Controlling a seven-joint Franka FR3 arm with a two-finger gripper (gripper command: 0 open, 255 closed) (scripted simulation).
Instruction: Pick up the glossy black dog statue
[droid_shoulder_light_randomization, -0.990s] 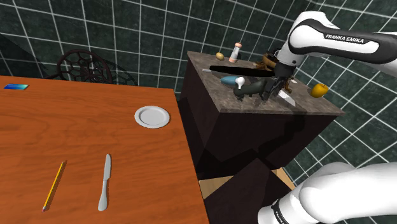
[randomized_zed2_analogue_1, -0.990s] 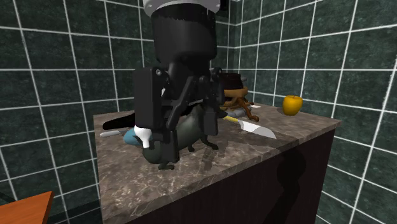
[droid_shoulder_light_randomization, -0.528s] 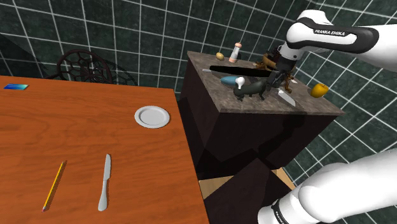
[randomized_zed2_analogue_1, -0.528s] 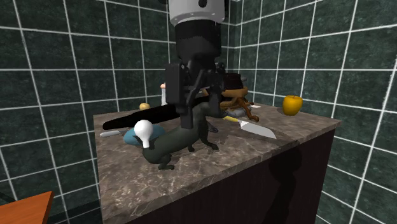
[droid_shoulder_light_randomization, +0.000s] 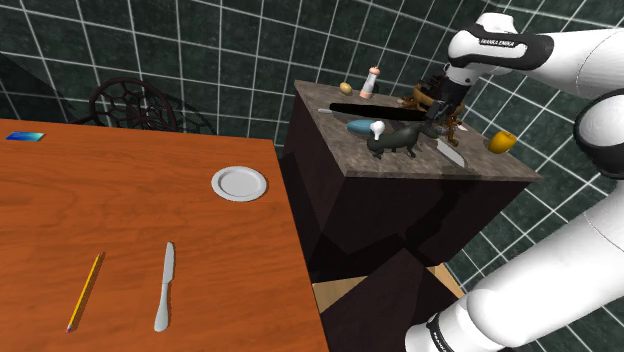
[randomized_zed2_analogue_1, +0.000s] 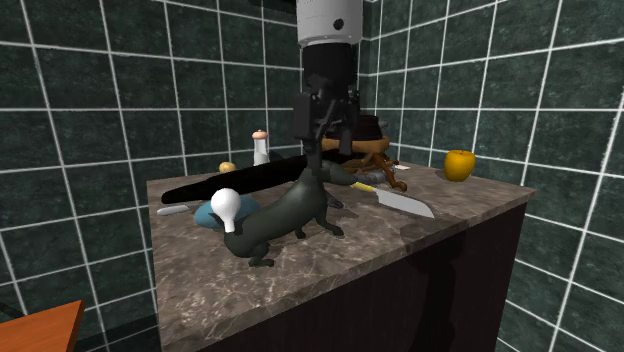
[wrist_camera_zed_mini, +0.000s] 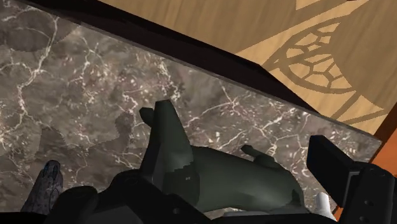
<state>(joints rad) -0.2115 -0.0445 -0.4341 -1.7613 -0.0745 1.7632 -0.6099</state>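
Part of the dark dog statue (wrist_camera_zed_mini: 216, 172) is covered in the wrist view by the black body of the end effector (randomized_zed2_analogue_1: 322, 138), so the statue's lower body and feet cannot be made out there. The end effector is seen open. Its fingers (wrist_camera_zed_mini: 340, 167) stand apart at and above the statue's raised end, and whether they touch it cannot be told.

In the second exterior view the statue is seen standing on the marble-topped desk (randomized_zed2_analogue_1: 430, 235), beside a knife (randomized_zed2_analogue_1: 405, 203), with its raised end just below the end effector. A brown object (randomized_zed2_analogue_1: 385, 172) behind it is partly hidden and cannot be identified.

The statue's long axis is laid across the desk top. A white round end (randomized_zed2_analogue_1: 228, 206) is turned toward the second exterior view's left, and the opposite end rises toward the end effector. Which end is the head cannot be told.
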